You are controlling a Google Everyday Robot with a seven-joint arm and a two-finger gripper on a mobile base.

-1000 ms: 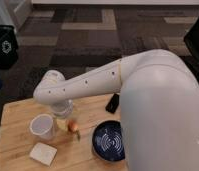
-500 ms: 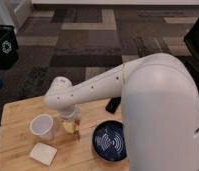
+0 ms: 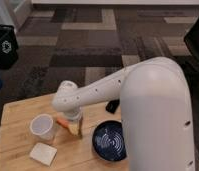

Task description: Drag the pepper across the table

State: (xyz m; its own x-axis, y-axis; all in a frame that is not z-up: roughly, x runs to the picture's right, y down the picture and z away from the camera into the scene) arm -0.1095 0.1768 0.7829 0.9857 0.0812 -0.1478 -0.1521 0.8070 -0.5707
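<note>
Pepper in sight: the small elongated orange-red pepper (image 3: 63, 122) lies on the light wooden plank worktop (image 3: 18, 112), just beside the white plastic cup (image 3: 43, 128) and to its right. My white arm (image 3: 100, 90) reaches in from the right, and the tool (image 3: 74, 125) hangs straight down at the pepper's right end, so close that I cannot say whether they touch. I cannot tell whether the tool is apart, together or clamped on anything. A flat white square pad (image 3: 43, 153) lies in front of the cup, and a dark blue round bowl with pale rings (image 3: 110, 142) sits right of the tool. A black phone (image 3: 112, 106) lies behind the bowl, partly under my arm.
</note>
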